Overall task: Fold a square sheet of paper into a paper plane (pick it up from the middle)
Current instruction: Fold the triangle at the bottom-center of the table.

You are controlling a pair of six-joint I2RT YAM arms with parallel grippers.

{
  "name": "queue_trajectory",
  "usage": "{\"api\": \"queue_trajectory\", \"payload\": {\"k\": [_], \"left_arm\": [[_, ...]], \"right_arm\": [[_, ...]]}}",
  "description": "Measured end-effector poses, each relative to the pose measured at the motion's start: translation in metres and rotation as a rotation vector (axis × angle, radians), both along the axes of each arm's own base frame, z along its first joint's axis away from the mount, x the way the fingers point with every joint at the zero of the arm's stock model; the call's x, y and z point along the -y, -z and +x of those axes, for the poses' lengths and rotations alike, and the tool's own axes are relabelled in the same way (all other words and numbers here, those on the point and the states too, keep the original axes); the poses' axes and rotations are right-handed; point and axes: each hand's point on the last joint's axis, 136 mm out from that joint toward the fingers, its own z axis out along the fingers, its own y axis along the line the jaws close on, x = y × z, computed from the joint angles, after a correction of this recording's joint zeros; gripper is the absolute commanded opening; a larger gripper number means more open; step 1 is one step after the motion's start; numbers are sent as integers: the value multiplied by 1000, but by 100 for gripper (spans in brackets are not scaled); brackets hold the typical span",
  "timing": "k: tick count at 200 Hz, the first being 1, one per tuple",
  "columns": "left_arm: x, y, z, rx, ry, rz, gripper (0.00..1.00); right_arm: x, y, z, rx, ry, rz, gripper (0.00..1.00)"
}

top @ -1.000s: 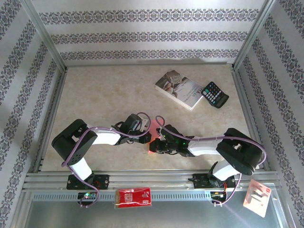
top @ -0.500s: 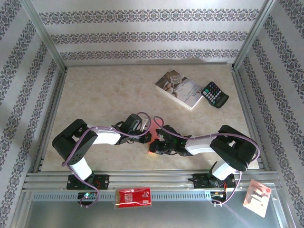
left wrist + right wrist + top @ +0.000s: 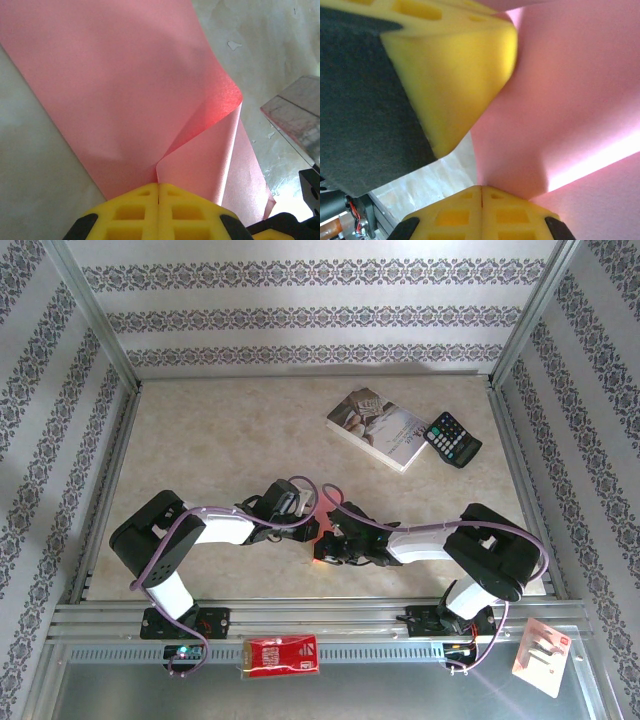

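Note:
The square sheet of paper is pink-red and lies partly on the table, with one flap curling up into a raised fold. My left gripper is shut on the sheet's near edge, right at the base of that fold. My right gripper is also shut on the square sheet of paper, pinching a corner of it. The left gripper's yellow finger sits close above it. In the top view both grippers meet at the table's near middle, left gripper and right gripper, with a bit of paper showing between them.
A paperback book and a black calculator lie at the back right. A small red packet sits on the front rail and a white card at the front right. Metal frame posts border the table.
The right arm's elbow has drawn in to the left and its gripper has come down a little. The left arm has stayed put.

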Motion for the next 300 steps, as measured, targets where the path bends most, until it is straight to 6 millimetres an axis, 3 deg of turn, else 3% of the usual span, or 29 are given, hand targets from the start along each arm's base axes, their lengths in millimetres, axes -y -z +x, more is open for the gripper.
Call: {"api": "queue_trajectory", "payload": {"k": [73, 127, 162, 192, 300], "left_arm": [[0, 0, 0, -3, 0, 3, 0], [1, 0, 2, -2, -3, 5, 0], [1, 1, 2, -2, -3, 6, 0], [1, 1, 2, -2, -3, 6, 0], [1, 1, 2, -4, -6, 5, 0]], "right_arm": [[-4, -1, -5, 7, -15, -21, 0], [-9, -8, -22, -29, -73, 2, 0], [-1, -28, -6, 16, -21, 61, 0], [6, -33, 10, 39, 28, 73, 0], [14, -1, 14, -6, 50, -6, 0]]}}
